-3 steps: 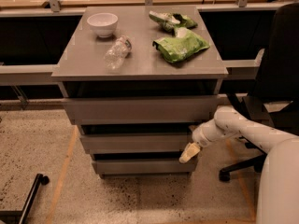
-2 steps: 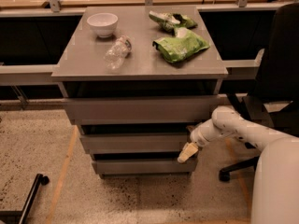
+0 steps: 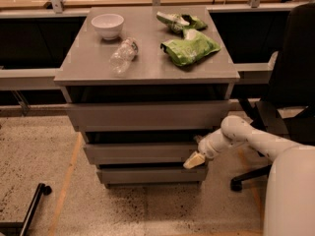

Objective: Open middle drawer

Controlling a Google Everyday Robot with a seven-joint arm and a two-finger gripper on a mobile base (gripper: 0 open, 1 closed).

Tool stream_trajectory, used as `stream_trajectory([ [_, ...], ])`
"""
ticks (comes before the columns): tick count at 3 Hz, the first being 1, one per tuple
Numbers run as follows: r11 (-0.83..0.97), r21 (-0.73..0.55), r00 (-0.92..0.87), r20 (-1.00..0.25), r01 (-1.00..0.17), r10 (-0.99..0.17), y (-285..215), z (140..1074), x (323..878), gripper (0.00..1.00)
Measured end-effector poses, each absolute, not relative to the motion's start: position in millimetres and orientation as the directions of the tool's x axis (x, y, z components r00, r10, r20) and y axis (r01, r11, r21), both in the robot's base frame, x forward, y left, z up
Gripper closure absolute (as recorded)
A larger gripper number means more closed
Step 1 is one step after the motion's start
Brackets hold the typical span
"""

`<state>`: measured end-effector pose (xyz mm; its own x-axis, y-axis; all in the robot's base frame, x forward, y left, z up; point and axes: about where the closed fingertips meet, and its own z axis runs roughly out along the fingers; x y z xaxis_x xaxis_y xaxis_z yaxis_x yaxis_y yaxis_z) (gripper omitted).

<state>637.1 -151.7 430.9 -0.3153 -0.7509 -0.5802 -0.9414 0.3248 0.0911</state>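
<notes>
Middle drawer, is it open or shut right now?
It looks shut: the middle drawer shows only its flat front, none of its inside, with a dark gap above. The gripper is at its right end.

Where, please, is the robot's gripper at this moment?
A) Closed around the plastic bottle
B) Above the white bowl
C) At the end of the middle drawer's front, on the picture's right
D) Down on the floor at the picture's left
C: the gripper sits at the end of the middle drawer front on the picture's right, well below the white bowl and the plastic bottle on top.
</notes>
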Motion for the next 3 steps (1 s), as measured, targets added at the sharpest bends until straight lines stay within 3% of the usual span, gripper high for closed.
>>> stream_trajectory([
  [1,0.325,0.091,-0.315,-0.580,-0.941,-0.751,-151.8,438.6,637.0,0.62],
  [2,0.325,0.091,-0.315,-0.580,-0.941,-0.751,-151.7,444.0,637.1,0.68],
  [3,0.325,0.091,-0.315,-0.580,-0.941,-0.751,-151.7,444.4,637.0,0.44],
])
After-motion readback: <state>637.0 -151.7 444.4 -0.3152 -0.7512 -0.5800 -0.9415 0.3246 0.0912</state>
